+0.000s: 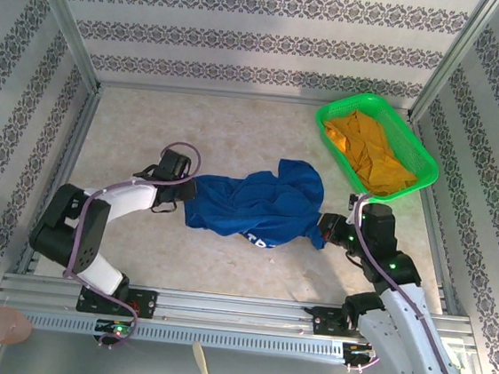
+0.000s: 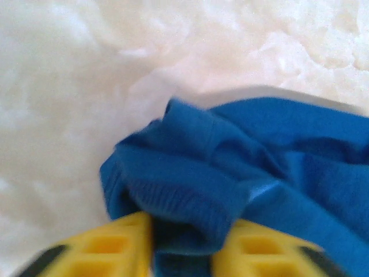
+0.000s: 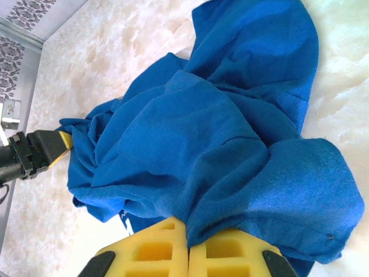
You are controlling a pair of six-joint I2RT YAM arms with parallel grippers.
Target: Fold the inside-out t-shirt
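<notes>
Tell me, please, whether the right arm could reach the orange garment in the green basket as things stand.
Probably not yet: the right gripper is shut on the blue t-shirt. Once released, the orange garment, uncovered in the green basket close by, looks reachable.

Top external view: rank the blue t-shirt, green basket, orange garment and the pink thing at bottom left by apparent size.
1. blue t-shirt and green basket: about the same spread, too close to rank.
2. orange garment, lying inside the basket.
3. pink object: clearly the smallest.
</notes>
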